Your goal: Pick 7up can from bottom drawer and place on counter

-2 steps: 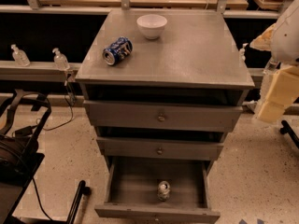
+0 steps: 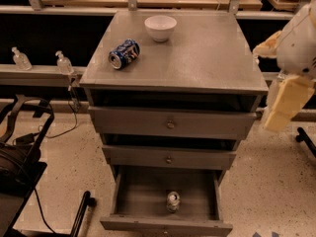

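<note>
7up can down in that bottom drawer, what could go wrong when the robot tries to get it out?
The 7up can stands low in the open bottom drawer, just below the middle drawer front, so the arm might bump that front reaching in. The gripper hangs to the right of the counter, far from the can. The blue-and-white can lies on its side on the counter and might roll if nudged.

Counter (image 2: 197, 58): white bowl (image 2: 160, 27) rear, blue can (image 2: 124, 54) (on side); gripper (image 2: 281, 107) off right edge.
</note>
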Tool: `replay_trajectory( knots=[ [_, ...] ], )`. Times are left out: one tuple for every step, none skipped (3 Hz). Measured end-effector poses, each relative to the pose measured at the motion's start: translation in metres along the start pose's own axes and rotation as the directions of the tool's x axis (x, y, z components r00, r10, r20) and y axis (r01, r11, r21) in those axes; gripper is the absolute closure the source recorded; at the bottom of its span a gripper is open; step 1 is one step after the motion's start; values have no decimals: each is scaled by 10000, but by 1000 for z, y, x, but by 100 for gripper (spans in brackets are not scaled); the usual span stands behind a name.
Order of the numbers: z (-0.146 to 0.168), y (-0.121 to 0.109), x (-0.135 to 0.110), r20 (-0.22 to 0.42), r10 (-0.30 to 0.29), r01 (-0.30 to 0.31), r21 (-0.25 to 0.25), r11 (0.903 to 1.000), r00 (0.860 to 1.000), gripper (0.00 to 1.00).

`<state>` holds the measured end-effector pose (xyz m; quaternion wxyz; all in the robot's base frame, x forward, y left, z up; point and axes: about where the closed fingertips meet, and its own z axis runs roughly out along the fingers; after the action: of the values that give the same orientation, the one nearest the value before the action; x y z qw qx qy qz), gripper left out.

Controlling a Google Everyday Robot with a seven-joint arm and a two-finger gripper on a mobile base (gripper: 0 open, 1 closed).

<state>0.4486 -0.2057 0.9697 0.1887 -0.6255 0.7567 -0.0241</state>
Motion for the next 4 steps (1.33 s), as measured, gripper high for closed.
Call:
replay_trajectory(
  knots=[
    [60, -5, -8, 1650, -164, 228, -370, 9991, 9862, 0],
    [118, 11, -14, 3492, 94, 133, -626, 9979, 9370, 0],
    [166, 26, -17, 5805, 878, -918, -226, 9955, 8095, 0],
    [147, 8, -20, 6098, 899, -1435, 395, 9889, 7874, 0]
  ],
)
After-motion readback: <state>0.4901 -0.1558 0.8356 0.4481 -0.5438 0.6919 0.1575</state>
